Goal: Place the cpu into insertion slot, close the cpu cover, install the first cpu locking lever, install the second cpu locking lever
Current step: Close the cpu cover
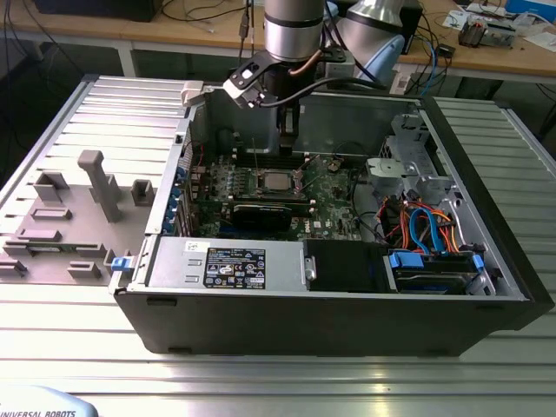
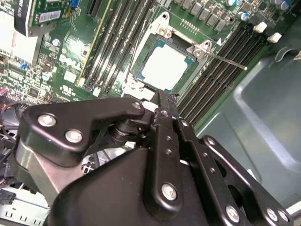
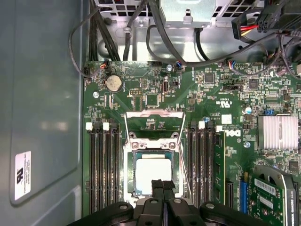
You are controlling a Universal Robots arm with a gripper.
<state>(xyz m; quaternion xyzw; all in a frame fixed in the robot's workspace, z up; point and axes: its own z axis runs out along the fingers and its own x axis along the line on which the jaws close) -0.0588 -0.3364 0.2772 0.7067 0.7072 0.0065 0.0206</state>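
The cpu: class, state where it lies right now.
In the first wrist view the cpu sits in the insertion slot, between two banks of memory slots, beside the open cpu cover, with the gripper near one edge.

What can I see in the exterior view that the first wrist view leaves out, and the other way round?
Exterior view adds: the whole open computer case, the arm above it, the labelled power supply box, and grey blocks on the exterior view's left.
First wrist view adds close detail: the round coin battery, the finned silver heat sink, and the cpu cover lying open.
Shared: the green board, the cpu seated in the insertion slot, and the shut claw close by it.
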